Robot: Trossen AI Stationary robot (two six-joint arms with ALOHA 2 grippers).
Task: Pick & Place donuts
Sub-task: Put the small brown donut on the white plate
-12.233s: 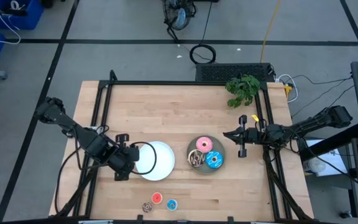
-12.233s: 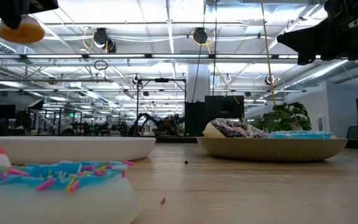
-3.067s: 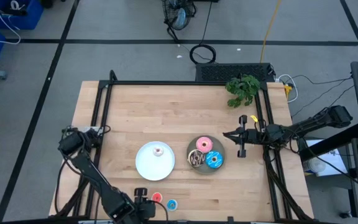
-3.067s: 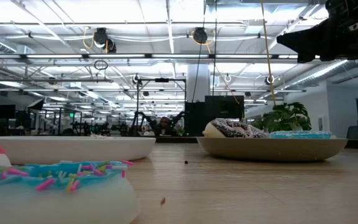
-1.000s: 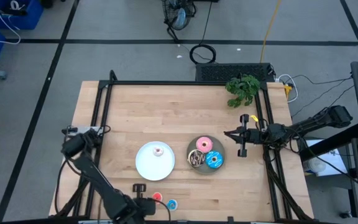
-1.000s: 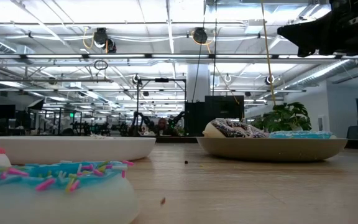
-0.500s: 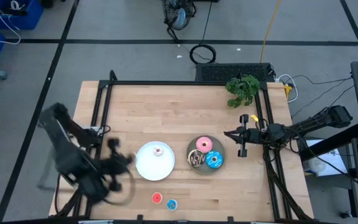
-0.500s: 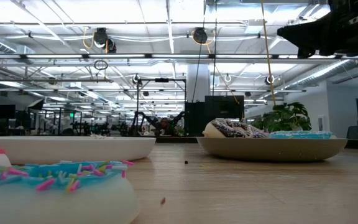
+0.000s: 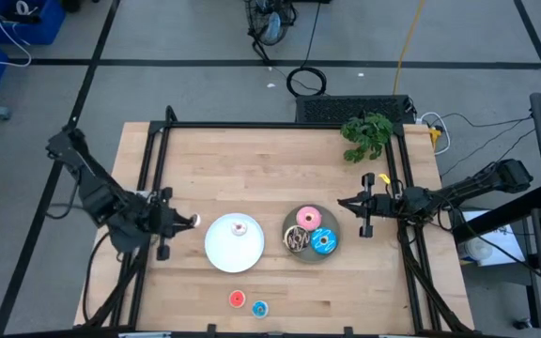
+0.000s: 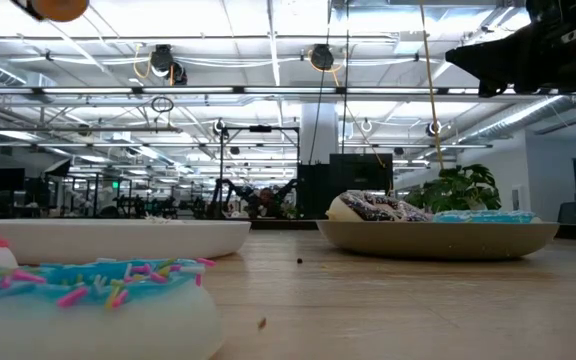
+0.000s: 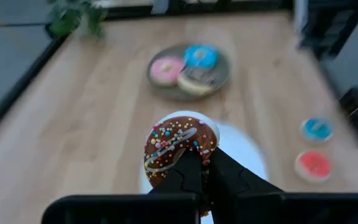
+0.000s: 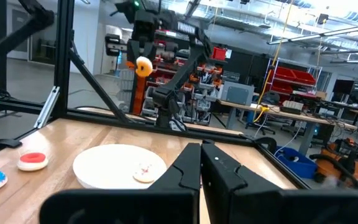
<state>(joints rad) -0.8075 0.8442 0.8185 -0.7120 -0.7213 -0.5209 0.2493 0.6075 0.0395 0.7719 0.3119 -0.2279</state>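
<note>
The left tool [image 9: 188,222] was clamped on the tiny brown donut [image 11: 179,147], holding it clear of the surface [image 9: 252,169] at the left of the high view, just left of the white plate [image 9: 222,252]. The coming move seemed to turn on that gap: the plate lay directly right of the tool in the high view, so a short carry rightward and a descent would likely bring the donut over it. The left arm was much the nearer; the right tool [image 9: 365,217], closed on nothing, waited at the right of the grey plate [image 9: 334,246].

In the left wrist view the held donut was a small ring, chocolate brown with a pale streak and coloured sprinkles, standing on edge between the fingers, so it has no real long axis. In the low view it showed as an orange-brown blob at the upper left corner.

The tiny white-pink donut [image 9: 239,227] lay on the white plate. The red donut [image 9: 237,299] and the tiny blue donut [image 9: 259,308] lay on the surface below that plate. The pink donut [image 9: 308,219], the blue white-streaked donut [image 9: 324,242] and the brown streaked donut [image 9: 296,240] sat together on the grey plate.
</note>
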